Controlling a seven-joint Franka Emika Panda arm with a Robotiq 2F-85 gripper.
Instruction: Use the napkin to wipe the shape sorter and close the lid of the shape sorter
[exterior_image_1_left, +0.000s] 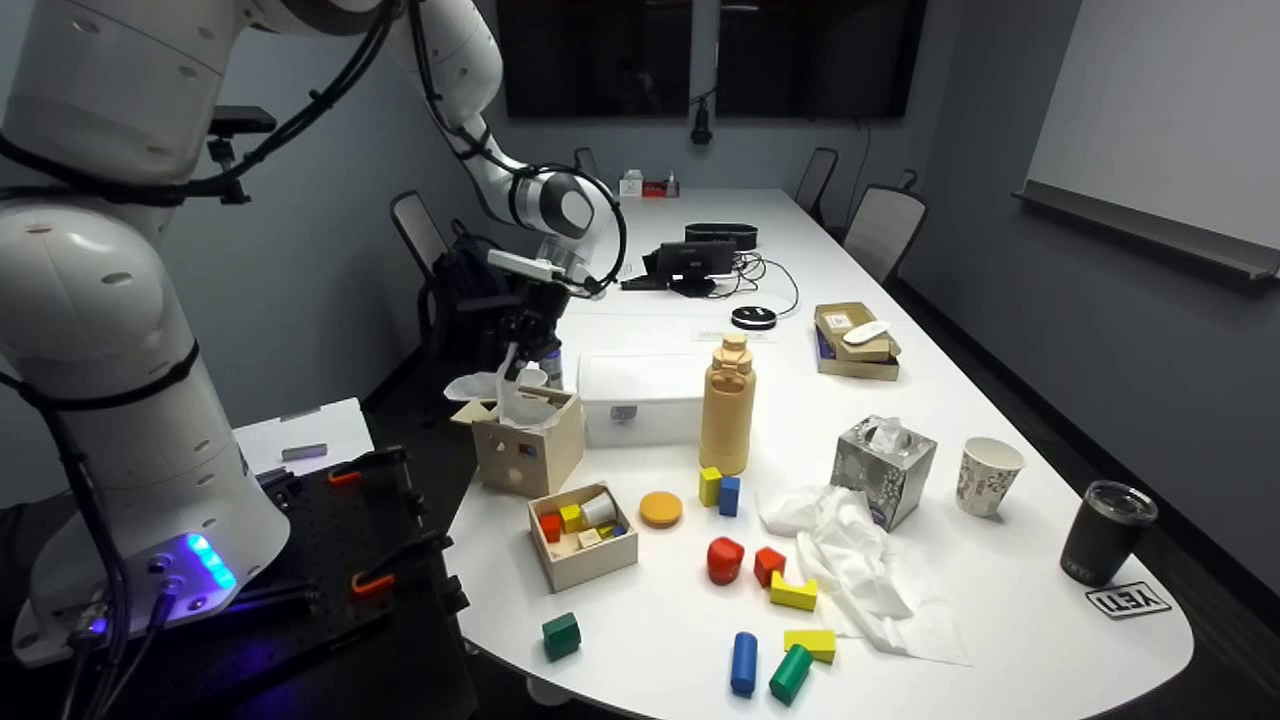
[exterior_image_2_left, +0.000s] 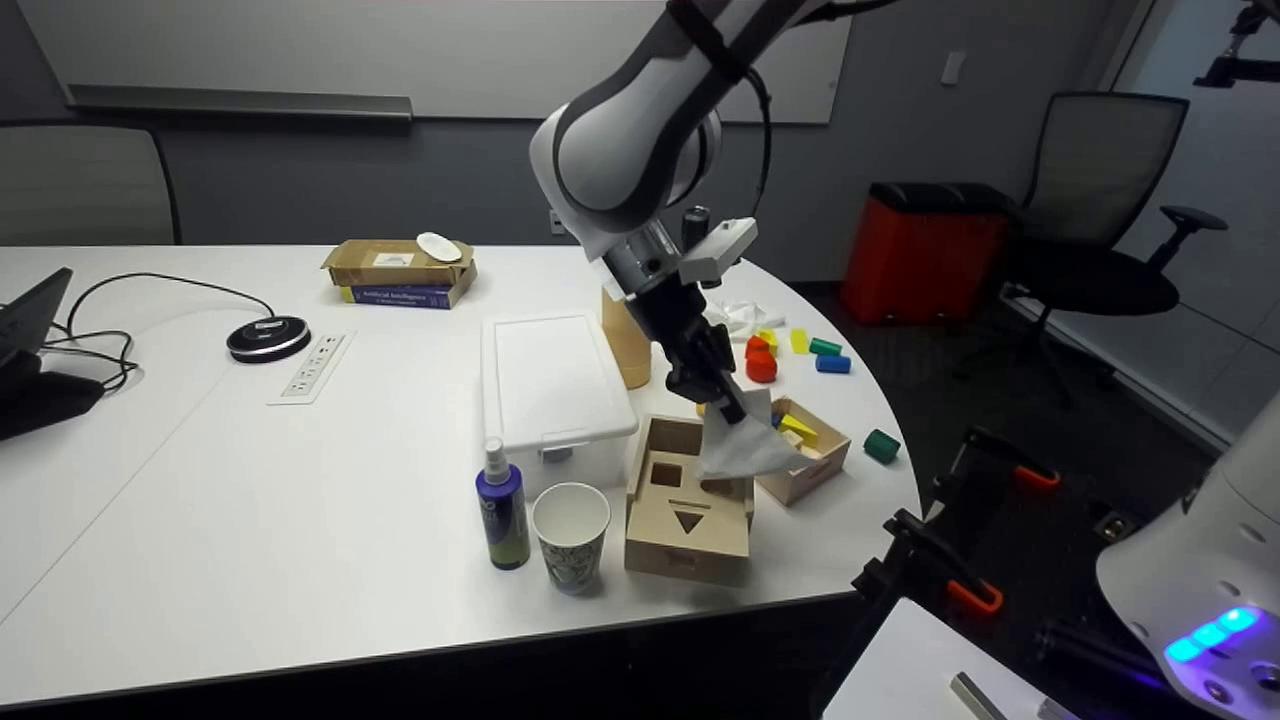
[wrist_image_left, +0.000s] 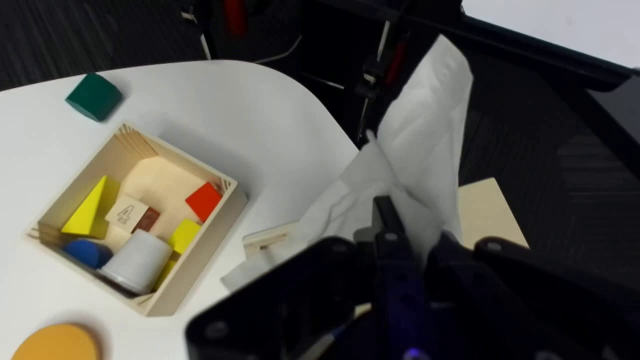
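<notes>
The shape sorter, a light-wood cube box, stands near the table edge; it also shows in an exterior view. Its lid, a flat panel with a square and a triangle hole, is partly slid out, leaving a dark gap at one end. The lid's end juts past the box and shows in the wrist view. My gripper is shut on the white napkin, just above the box. The napkin drapes over part of the lid and box rim. The fingertips are close together with napkin between them.
A low wooden tray of blocks stands beside the box. A lidded plastic bin, tan bottle, spray bottle and paper cup stand close by. More white paper lies by the tissue box. Several loose blocks lie around.
</notes>
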